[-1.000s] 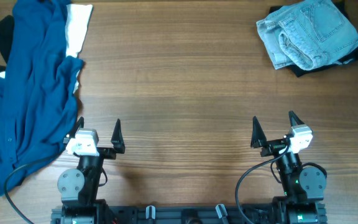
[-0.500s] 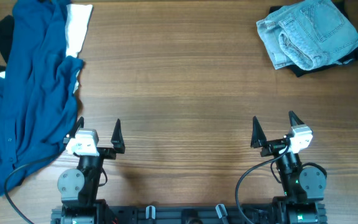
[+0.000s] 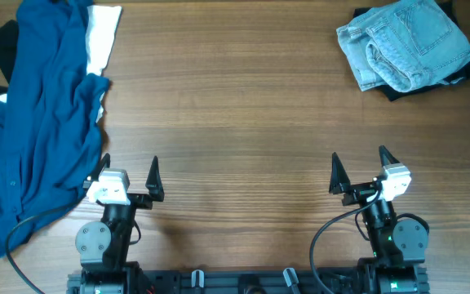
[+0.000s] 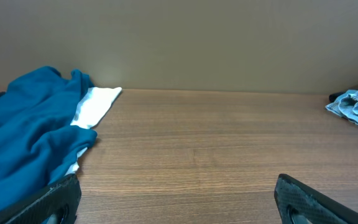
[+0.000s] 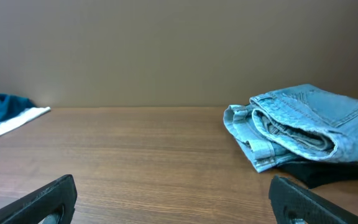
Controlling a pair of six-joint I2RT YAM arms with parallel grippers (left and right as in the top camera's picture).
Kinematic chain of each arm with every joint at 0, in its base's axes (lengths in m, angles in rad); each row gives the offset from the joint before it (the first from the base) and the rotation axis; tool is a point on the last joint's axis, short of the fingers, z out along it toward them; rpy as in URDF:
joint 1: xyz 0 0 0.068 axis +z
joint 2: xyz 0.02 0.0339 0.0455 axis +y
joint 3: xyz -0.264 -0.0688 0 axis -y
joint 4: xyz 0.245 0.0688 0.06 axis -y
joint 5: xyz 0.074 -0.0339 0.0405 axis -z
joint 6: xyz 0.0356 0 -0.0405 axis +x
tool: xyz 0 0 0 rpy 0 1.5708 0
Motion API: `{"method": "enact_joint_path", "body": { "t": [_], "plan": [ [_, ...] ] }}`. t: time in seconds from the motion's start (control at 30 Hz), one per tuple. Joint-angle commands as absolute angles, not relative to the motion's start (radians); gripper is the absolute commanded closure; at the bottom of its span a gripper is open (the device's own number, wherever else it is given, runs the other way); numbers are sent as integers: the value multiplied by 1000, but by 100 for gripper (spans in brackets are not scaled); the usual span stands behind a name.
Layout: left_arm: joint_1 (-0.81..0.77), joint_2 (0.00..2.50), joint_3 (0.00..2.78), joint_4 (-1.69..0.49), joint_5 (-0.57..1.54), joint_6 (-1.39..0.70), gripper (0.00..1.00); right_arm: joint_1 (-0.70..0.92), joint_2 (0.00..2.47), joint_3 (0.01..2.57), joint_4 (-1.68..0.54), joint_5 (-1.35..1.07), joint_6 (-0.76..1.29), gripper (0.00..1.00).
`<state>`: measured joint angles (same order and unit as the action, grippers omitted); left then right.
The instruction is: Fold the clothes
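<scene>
Overhead: crumpled blue shirt, possibly buttoned

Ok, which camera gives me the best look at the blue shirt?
Overhead. It shows the blue shirt nearly whole, crumpled at the left of the table. The left wrist view catches only part, cut off at the frame edge; the right wrist view shows just a small far scrap.

Blk fingers, white wrists, prob. grey bases
</scene>
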<state>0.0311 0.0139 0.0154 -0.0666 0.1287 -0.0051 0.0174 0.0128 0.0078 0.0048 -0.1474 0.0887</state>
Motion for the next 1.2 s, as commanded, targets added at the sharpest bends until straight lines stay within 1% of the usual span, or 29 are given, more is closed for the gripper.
{"method": "enact_joint_path", "body": {
  "t": [0.0, 0.07, 0.17, 0.23, 0.27, 0.37, 0.43, 0.53, 0.57, 0.67, 0.7, 0.77, 0.8, 0.87, 0.9, 0.97, 1.03, 1.1, 1.17],
  "plan": [
    [37, 3, 6, -63, 119, -7, 0, 23, 5, 6, 11, -134, 189, 0],
    [37, 3, 6, -52, 139, -7, 0, 23, 5, 6, 17, -134, 193, 0],
    [37, 3, 7, -14, 159, -7, 0, 23, 5, 9, 162, -134, 179, 0],
    [37, 9, 25, -19, 165, -10, 0, 23, 13, 33, 178, -140, 118, 0],
    [37, 28, 54, -45, 164, -11, 0, 23, 35, 58, 198, -163, 45, 0],
    [38, 151, 189, -140, 136, -10, 0, 23, 159, 144, 254, -167, 27, 0],
    [38, 269, 290, -182, 133, -11, 0, 23, 282, 226, 333, -243, 28, 0],
    [38, 480, 471, -283, 133, -11, 0, 23, 489, 395, 322, -353, 29, 0],
    [38, 585, 574, -362, 133, -10, 0, 23, 607, 481, 299, -401, 30, 0],
    [38, 791, 793, -567, 130, -7, 0, 23, 842, 657, 206, -476, 76, 0],
    [37, 879, 883, -666, 131, -7, 0, 23, 968, 763, 149, -560, 82, 0],
    [37, 1011, 982, -780, 130, -5, 0, 23, 1122, 900, 52, -636, 82, 0],
    [37, 1074, 992, -778, 131, -4, 0, 23, 1208, 967, 7, -694, 82, 0],
    [38, 1172, 991, -750, 129, -3, 0, 23, 1306, 1003, 31, -773, 82, 0],
    [38, 1227, 991, -707, 93, -4, 0, 23, 1357, 1002, 52, -786, 83, 0],
    [46, 1351, 991, -619, -20, -4, 0, 23, 1432, 1002, 51, -787, 201, 0],
    [87, 1455, 991, -594, -80, -4, 0, 23, 1471, 1002, 51, -787, 210, 0],
    [162, 1571, 991, -578, -88, -4, 0, 23, 1500, 1002, 51, -786, 209, 0],
    [240, 1688, 991, -531, -88, -5, 6, 23, 1525, 1002, 46, -786, 210, 2]
  ]
}}
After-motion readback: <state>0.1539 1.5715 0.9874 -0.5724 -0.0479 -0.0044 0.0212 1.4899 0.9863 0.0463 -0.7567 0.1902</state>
